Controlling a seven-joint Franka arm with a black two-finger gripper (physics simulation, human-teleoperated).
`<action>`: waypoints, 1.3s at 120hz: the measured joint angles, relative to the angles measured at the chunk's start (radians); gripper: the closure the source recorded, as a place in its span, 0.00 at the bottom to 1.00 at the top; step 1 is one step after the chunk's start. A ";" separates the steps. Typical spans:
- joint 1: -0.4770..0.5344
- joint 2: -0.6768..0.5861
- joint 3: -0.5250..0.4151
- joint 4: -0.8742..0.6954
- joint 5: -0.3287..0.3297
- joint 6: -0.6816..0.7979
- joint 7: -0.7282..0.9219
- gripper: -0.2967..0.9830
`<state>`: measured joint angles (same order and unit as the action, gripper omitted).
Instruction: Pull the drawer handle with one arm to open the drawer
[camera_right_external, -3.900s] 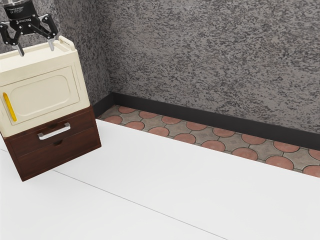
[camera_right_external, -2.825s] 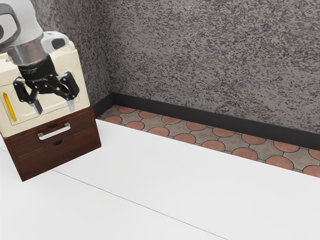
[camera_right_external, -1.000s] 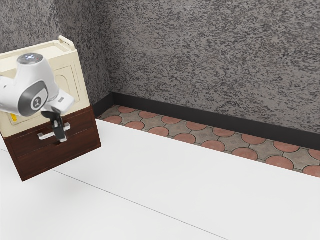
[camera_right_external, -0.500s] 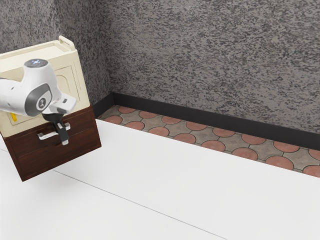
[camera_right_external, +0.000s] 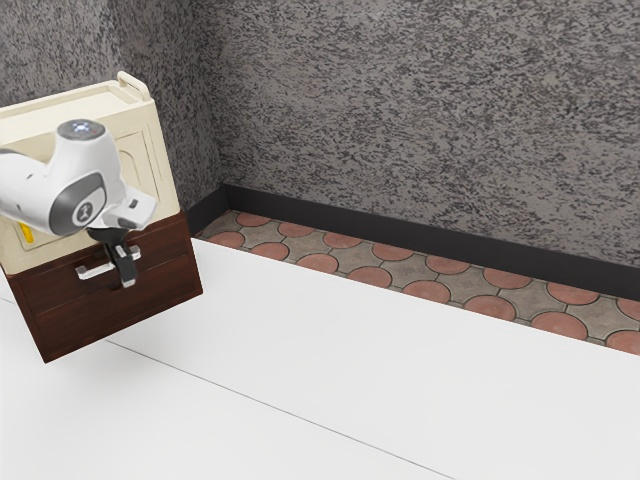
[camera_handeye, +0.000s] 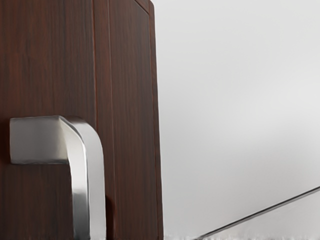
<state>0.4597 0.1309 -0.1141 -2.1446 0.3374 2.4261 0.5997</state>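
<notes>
One silver handle runs across the upper drawer, whose front sits flush in the brown cabinet. Over the handle's end nearer the exterior view's right is the end effector, pointing downward; whether it is apart, together or clamped on the handle, I cannot tell. Atop the cabinet rests a cream box with a yellow grip. Around the cabinet's foot spreads the white surface; beyond lie round red floor tiles and a mottled grey wall.

Silver handle, dark reddish-brown drawer
</notes>
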 joint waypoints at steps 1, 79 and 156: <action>-0.001 0.000 0.002 0.000 0.003 0.000 -0.002 0.23; -0.036 0.019 0.025 -0.005 0.036 -0.014 -0.111 0.23; -0.067 -0.043 0.020 -0.094 0.051 -0.015 -0.195 0.25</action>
<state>0.3922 0.0876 -0.0941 -2.2386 0.3886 2.4111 0.4045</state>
